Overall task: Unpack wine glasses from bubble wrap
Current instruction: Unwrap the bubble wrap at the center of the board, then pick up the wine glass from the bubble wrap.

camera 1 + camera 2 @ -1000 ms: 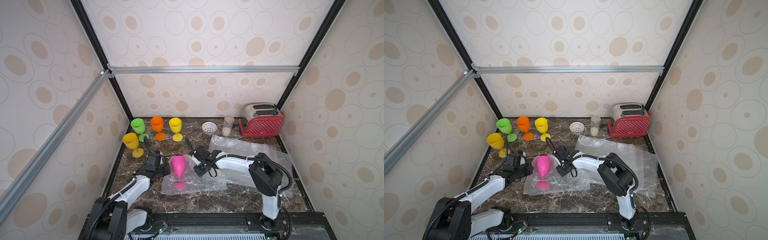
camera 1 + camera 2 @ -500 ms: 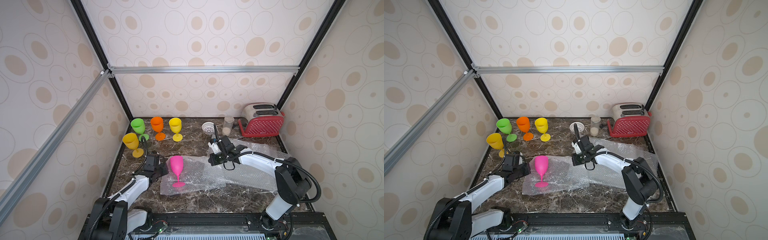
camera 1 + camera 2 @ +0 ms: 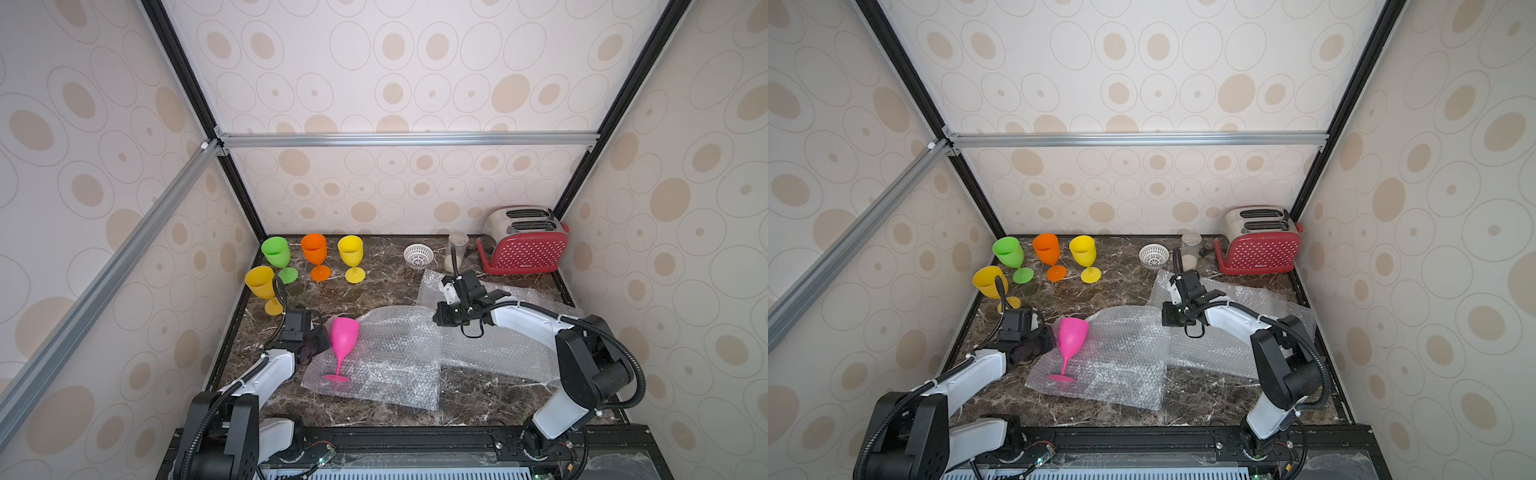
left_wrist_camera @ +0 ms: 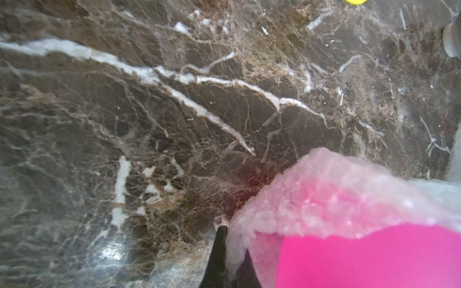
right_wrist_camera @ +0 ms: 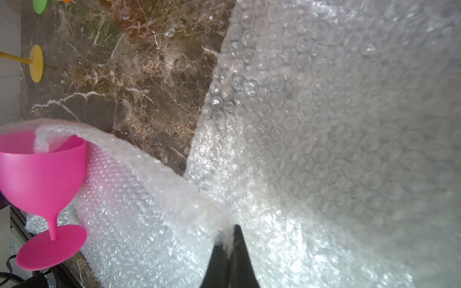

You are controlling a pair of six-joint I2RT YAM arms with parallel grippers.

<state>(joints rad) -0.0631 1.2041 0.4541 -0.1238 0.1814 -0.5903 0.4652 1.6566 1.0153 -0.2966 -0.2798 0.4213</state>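
Now, with the pink glass point(image 3: 344, 338) lying on the opened bubble wrap point(image 3: 395, 357), left claw point(image 4: 232, 249) clamped on wrap at its rim and right claw point(image 5: 228, 239) pinching the sheet's edge, I judge the last peel needs a slow pull.

The walls point(image 3: 395, 83) had cream paper with tan ovals, black and silver rails point(image 3: 407, 139) framed it, the desk point(image 3: 374, 291) was dark veined marble.
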